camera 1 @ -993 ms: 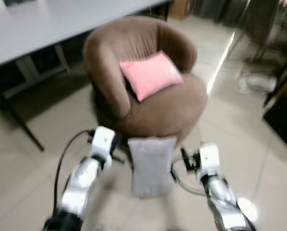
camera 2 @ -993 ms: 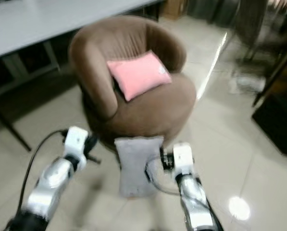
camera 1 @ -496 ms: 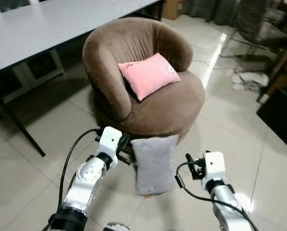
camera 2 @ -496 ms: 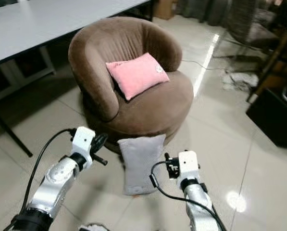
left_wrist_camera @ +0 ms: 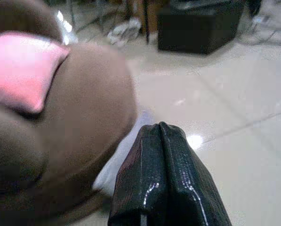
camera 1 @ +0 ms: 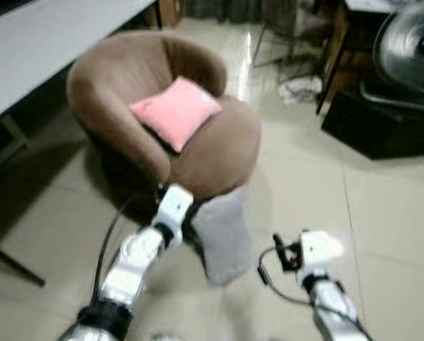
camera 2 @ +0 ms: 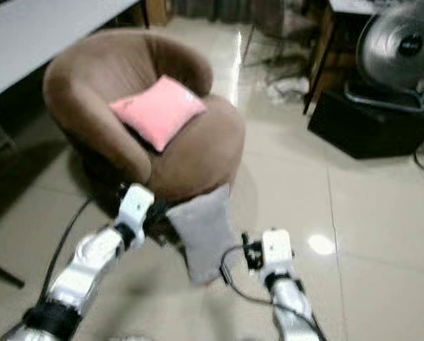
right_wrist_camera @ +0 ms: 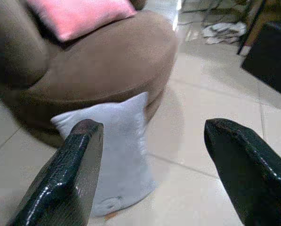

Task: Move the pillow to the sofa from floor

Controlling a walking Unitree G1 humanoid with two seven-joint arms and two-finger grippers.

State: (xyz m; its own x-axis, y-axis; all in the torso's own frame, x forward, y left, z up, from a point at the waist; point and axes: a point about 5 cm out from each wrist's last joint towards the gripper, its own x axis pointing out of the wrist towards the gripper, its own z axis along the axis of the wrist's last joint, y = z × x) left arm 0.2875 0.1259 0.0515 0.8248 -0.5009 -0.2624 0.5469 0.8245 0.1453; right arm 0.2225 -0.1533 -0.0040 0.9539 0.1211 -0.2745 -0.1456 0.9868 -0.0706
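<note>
Grey pillow (camera 2: 203,231): stood on end on the tiled floor (camera 2: 368,213), leaning against the front of the brown sofa (camera 2: 190,153); not yet on the seat.
Brown sofa: a round tub chair with a curved back; a pink pillow (camera 2: 155,110) lay propped on its seat against the backrest.
Left gripper (left_wrist_camera: 160,141): held high in the air, above seat height, short of the sofa and the grey pillow; in the left wrist view its two black fingers (left_wrist_camera: 145,174) were pressed together with nothing between them.
Right gripper (right_wrist_camera: 152,141): high over the floor on the robot's right of the grey pillow, near it but apart; in the right wrist view its fingers (right_wrist_camera: 76,165) were spread wide, the pillow showing between them farther off.
Bench (camera 1: 34,42): a pale grey top behind and to the left of the sofa.
Fan (camera 2: 400,53): stood at far right above a black box (camera 2: 371,121) on the floor.
Writing and labels: none could be read; both eye views were blurred.
</note>
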